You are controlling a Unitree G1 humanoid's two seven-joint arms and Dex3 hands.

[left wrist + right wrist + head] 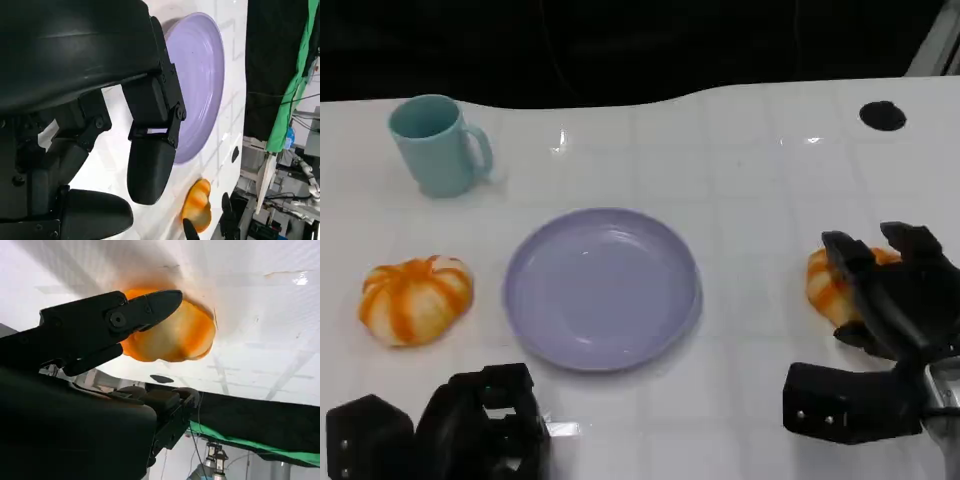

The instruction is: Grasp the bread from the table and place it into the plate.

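Right hand (pixel 895 290), fingers spread and curving around but not yet clamped on the orange-striped bread roll (pixel 825 285) near the table's right edge, sits nearest it, with the empty lavender plate (pixel 535 320) lying toward the table's middle.

White table (pixel 750 160) bears a teal mug (pixel 438 145); lilac plate (pixel 602 288); two orange-striped breads (pixel 416 299) (pixel 828 285); a black disc (pixel 882 116)

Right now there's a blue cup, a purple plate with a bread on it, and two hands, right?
Not quite: the purple plate has nothing on it. The head view shows one bread on the table beside it, another at the right hand. The rest is right.
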